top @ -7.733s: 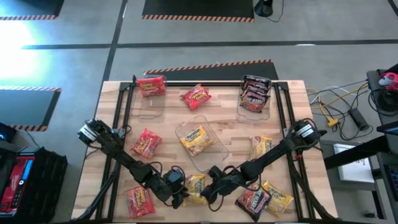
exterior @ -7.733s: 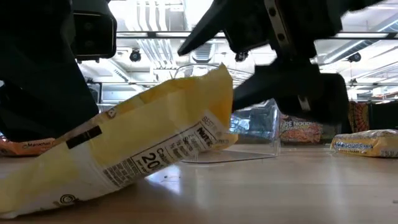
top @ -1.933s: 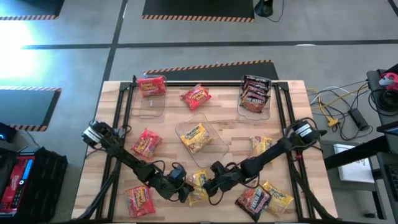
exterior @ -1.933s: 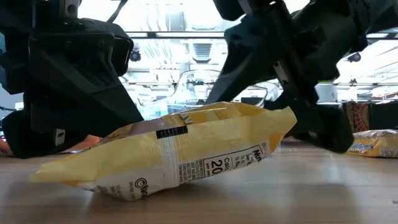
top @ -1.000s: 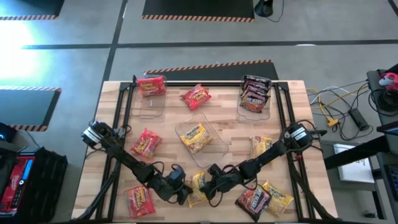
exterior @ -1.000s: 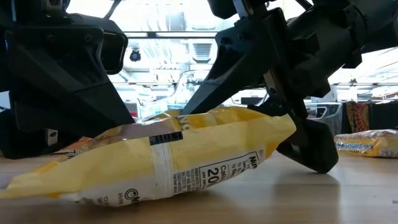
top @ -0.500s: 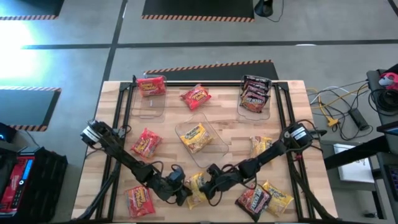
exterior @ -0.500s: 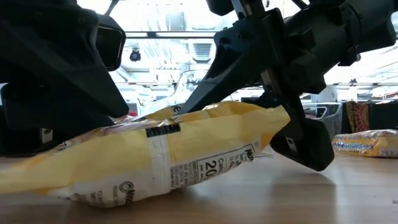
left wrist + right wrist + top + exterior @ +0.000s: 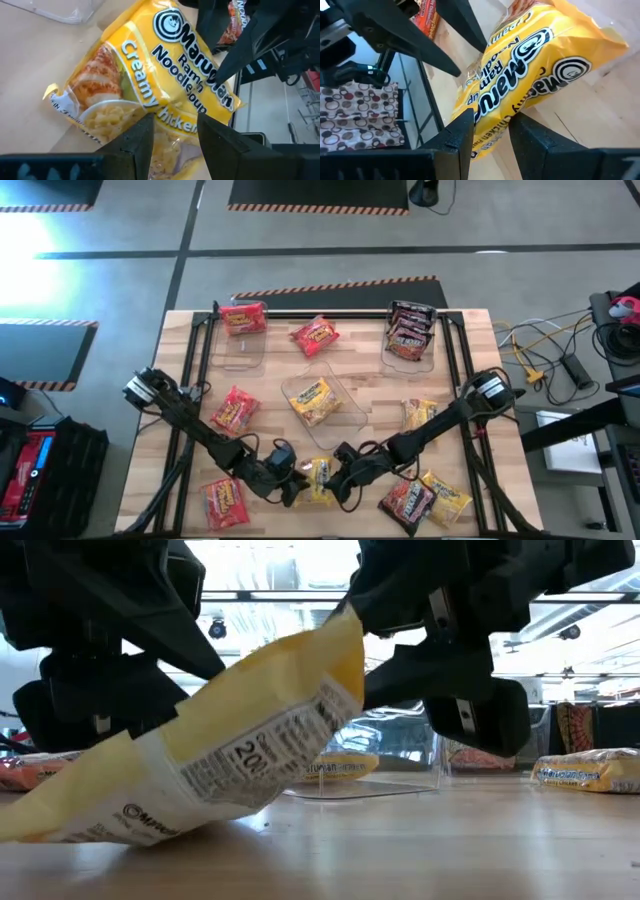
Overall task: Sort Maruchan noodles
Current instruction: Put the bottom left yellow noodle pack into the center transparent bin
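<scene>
A yellow Maruchan noodle packet (image 9: pixel 318 477) lies near the table's front edge, between my two grippers. In the low view the packet (image 9: pixel 230 740) is tilted, right end up, and its left end (image 9: pixel 30 828) rests on the wood. My right gripper (image 9: pixel 492 131) is shut on the raised end. My left gripper (image 9: pixel 174 134) comes from the left and stands open, with the packet's low end between its fingers. My right gripper pinches the packet's right end (image 9: pixel 490 120) between its two fingers, coming from the table's right and slanting down. That end is lifted, and the packet slopes down to its left end on the table. My left gripper has the packet's low end (image 9: pixel 172 150) between its open fingers; whether they touch it I cannot tell.
Three clear bins stand farther back: one with a red packet (image 9: pixel 242 320), one with a yellow packet (image 9: pixel 318 402), one with dark packets (image 9: pixel 410 330). Loose packets lie around: red (image 9: pixel 235 410), (image 9: pixel 225 502), (image 9: pixel 315 335), yellow (image 9: pixel 420 415), (image 9: pixel 445 495), dark (image 9: pixel 405 502).
My right gripper has gone up with the packet's right end. The packet, lying nearly flat a second ago, is now tipped steeply, while its left end has stayed on the table. My left gripper has also risen a little.
</scene>
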### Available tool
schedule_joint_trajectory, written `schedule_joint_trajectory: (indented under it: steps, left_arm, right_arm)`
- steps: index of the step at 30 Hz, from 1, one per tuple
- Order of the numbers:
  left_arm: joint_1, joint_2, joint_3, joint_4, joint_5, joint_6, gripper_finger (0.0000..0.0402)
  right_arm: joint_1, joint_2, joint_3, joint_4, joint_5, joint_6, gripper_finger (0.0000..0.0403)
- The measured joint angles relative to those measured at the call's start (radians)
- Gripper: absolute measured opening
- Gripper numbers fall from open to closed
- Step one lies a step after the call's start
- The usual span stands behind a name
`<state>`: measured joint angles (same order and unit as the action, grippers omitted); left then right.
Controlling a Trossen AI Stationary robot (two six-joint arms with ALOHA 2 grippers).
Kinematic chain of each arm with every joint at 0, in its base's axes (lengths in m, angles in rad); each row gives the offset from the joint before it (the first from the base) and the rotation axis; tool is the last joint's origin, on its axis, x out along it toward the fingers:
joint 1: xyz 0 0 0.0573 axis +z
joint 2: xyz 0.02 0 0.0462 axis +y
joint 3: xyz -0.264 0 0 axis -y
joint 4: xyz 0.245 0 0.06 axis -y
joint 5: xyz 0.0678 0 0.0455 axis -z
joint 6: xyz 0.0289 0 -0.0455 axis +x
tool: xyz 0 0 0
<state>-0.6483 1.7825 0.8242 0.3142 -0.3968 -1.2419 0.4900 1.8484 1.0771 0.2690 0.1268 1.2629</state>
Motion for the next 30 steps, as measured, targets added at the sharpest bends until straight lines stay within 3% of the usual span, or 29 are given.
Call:
schedule_joint_trajectory:
  steps: [14, 30]
  left_arm:
    - [-0.001, -0.012, 0.003, -0.042, -0.004, -0.027, 0.0133]
    - [-0.003, 0.061, 0.009, -0.050, 0.021, -0.100, 0.0113]
  right_arm:
    - [-0.028, 0.005, -0.003, 0.003, 0.057, -0.034, 0.0090]
    - [-0.052, 0.045, -0.004, 0.025, 0.046, -0.033, 0.0114]
